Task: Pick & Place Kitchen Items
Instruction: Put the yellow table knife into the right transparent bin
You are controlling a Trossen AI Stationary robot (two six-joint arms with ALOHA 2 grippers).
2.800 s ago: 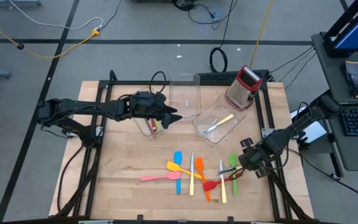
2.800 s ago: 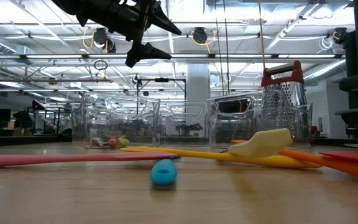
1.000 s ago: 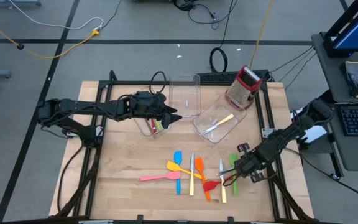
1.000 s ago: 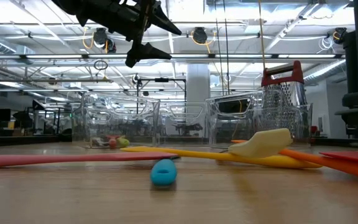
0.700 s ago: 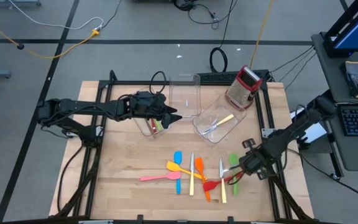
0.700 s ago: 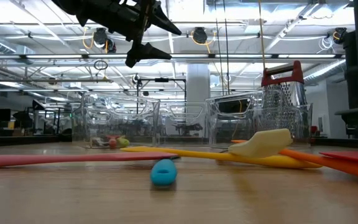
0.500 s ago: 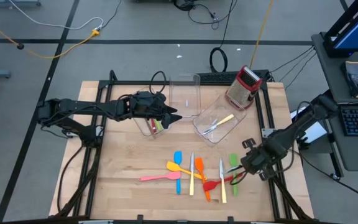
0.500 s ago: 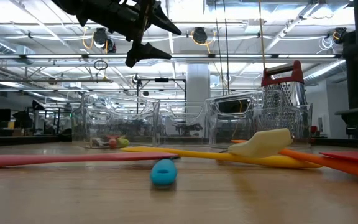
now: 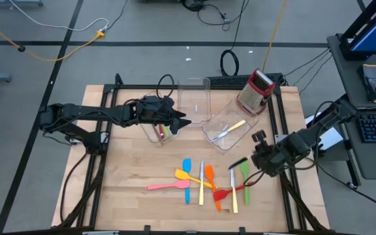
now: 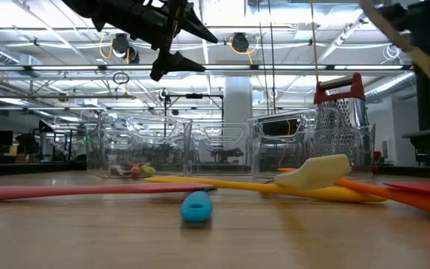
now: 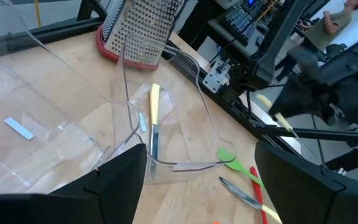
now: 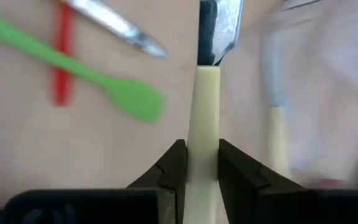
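My right gripper [image 9: 252,163] hangs above the table's right part, shut on a cream-handled piece of metal cutlery [image 12: 205,81], whose handle also crosses the low view's top right [image 10: 422,43]. Below it lie a green spatula [image 9: 245,171], a red-handled utensil [image 9: 240,188], two cream-handled pieces [image 9: 233,189], and orange [image 9: 211,183], yellow [image 9: 191,177], blue [image 9: 187,171] and pink [image 9: 167,186] spatulas, all flat on the wood. My left gripper [image 9: 183,124] stands open, high over the left clear bin [image 9: 156,132]. My right gripper pinches the cutlery's cream handle [image 12: 204,109] between its two fingers [image 12: 173,165], which come steeply from above. The handle runs along the fingers, and the metal end [image 12: 220,25] sticks out beyond them. The piece is lifted clear of the table.
Three clear bins stand across the far half: the left one holds red and green pieces [image 10: 140,171], the right one [image 9: 214,136] holds cream-handled cutlery [image 11: 154,118]. A red-and-silver grater [image 9: 256,90] stands at the far right. Bare wood lies at the near left.
My right gripper has risen from the table with the cream-handled piece, drifting toward the far edge and tipping steeper downward. The piece, earlier down among the utensils, now hangs clear of them. The other utensils lie as before.
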